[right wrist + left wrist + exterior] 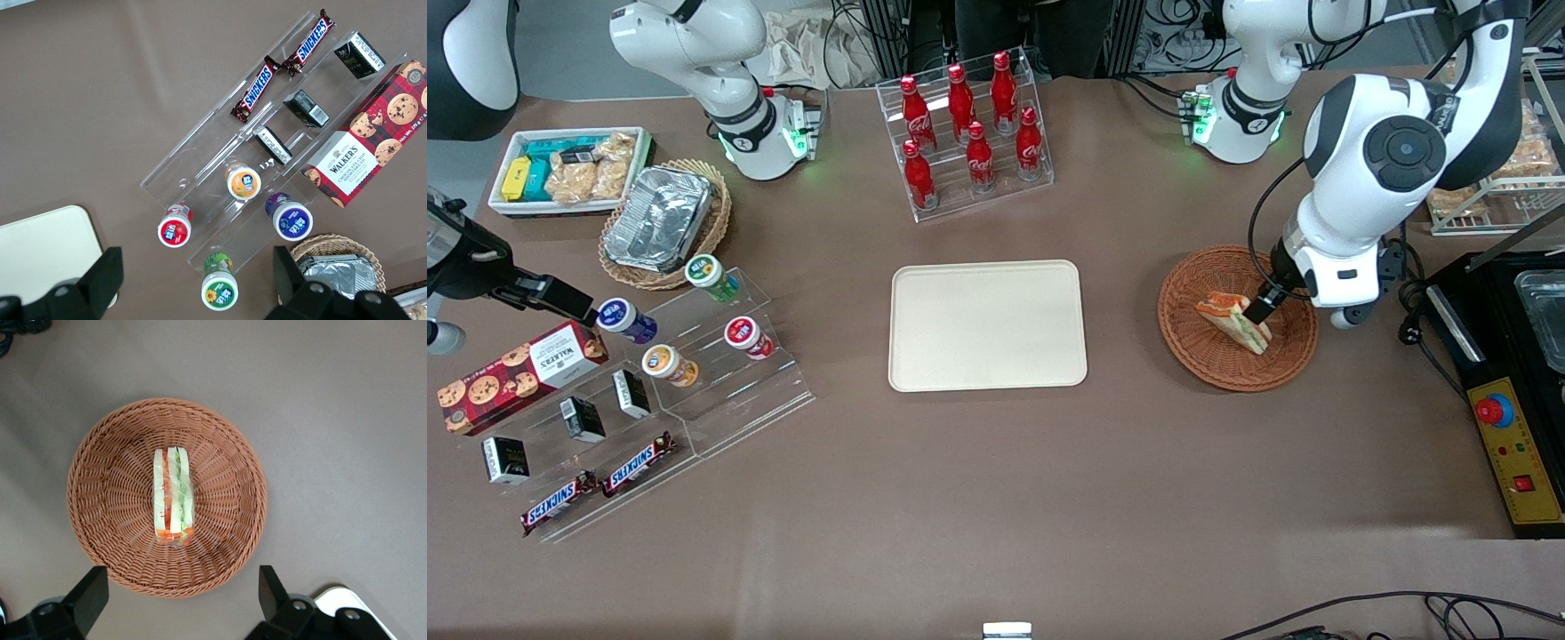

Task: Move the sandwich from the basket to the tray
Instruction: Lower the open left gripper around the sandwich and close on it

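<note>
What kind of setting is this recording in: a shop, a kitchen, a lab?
Probably a lab mock-up of a snack counter: cola bottles on a clear rack, Snickers bars on an acrylic stand, cabling along the table's edge. The left arm's hand hangs open above the sandwich in the basket.

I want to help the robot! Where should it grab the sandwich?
Probably from above, pinching the two flat bread faces of the sandwich. It stands on edge in the basket, layers facing up. The open gripper hangs above it, fingers on either side.
</note>
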